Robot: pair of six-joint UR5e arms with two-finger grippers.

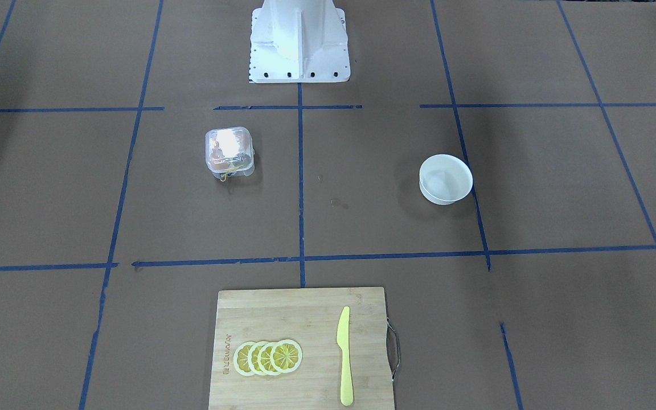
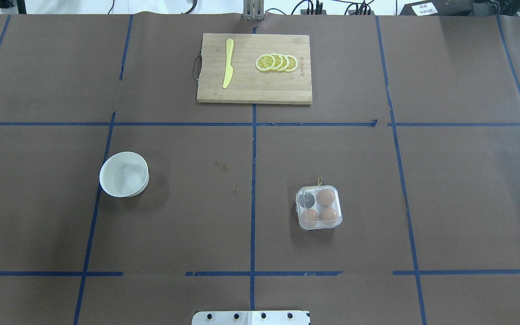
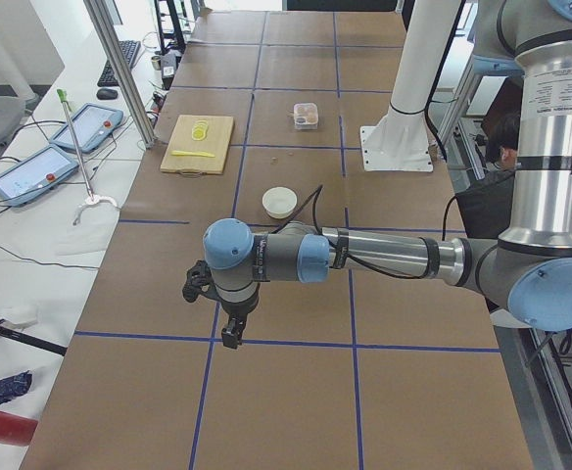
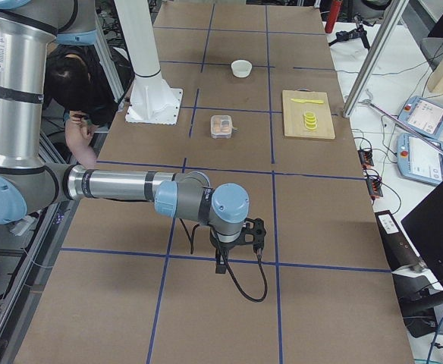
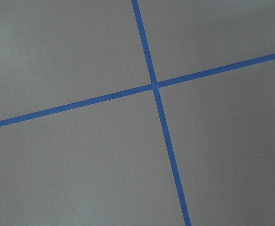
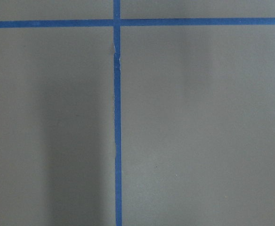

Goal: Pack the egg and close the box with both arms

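On brown paper (image 2: 174, 225), clear square box (image 2: 318, 207), three smooth eggs (image 2: 325, 197); left pincer (image 3: 230, 336), right pincer (image 4: 220, 262) — cannot tell.

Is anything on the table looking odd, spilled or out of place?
Two small things. The box holds three eggs, yet its fourth cup looks dark and empty. Faint stains mark the table between the bowl and the box.

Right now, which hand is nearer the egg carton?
Right. The egg carton sits in the table's right half, where the right hand hangs near the end. The left hand hangs near the opposite end, beyond the white bowl.
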